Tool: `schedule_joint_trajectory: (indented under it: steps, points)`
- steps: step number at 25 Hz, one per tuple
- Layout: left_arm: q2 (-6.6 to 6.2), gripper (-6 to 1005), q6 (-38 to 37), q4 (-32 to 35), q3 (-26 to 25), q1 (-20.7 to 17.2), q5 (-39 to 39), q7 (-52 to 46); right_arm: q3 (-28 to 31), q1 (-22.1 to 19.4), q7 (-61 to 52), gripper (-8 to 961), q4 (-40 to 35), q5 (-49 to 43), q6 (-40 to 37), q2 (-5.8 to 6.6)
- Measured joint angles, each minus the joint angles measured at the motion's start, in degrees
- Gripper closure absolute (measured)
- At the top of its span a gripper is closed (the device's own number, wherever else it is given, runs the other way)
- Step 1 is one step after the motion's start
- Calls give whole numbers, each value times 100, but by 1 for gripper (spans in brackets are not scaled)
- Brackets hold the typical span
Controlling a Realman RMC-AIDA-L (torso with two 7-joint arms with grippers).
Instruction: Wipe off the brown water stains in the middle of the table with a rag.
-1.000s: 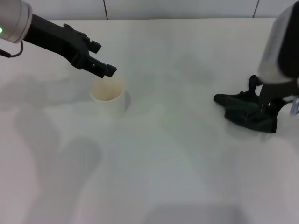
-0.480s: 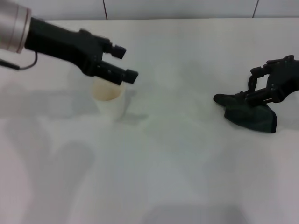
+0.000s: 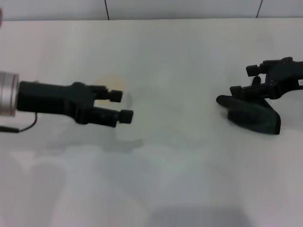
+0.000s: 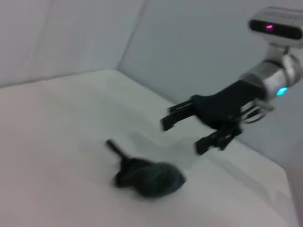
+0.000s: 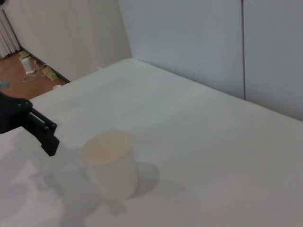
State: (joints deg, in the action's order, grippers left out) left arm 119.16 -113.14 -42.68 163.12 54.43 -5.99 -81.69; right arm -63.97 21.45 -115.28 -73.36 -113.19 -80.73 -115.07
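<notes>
My left gripper [image 3: 124, 105], fingers spread, hovers in front of the white paper cup [image 5: 110, 164], partly hiding it. Well right of the cup, my right gripper [image 4: 187, 132] hangs spread just above the rag [image 3: 254, 116] on the table [image 3: 189, 161].

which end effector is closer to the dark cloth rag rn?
Right. The right end effector hovers just above the dark charcoal cloth rag; the left end effector is far across the white table.
</notes>
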Motion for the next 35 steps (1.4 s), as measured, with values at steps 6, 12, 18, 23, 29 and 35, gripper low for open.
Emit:
schedule_joint_trajectory:
  steps: [6, 12, 18, 23, 29, 35]
  points:
    - [-4, 107, 550, 195, 1, -731, -374, 889, 40, 79, 500, 81, 598, 88, 115, -6]
    - [-13, 107, 626, 438, 1, -1228, -1027, 2126, 72, 67, 1318, 81, 1057, 769, 91, 4]
    - [-18, 107, 774, 637, 1, -1289, -1097, 2225, 30, 81, 1577, 81, 1418, 868, 51, 4]
    - [-13, 107, 782, 703, 1, -1264, -1107, 2220, 22, 80, 1822, 81, 1680, 749, 22, 15]
    - [-14, 107, 753, 743, 1, -1243, -1085, 2175, 59, -67, 2704, 81, 1768, 657, 72, 12]
    - [-16, 107, 667, 744, 1, -1248, -1082, 2152, 74, -89, 3166, 81, 1889, 686, 329, -7]
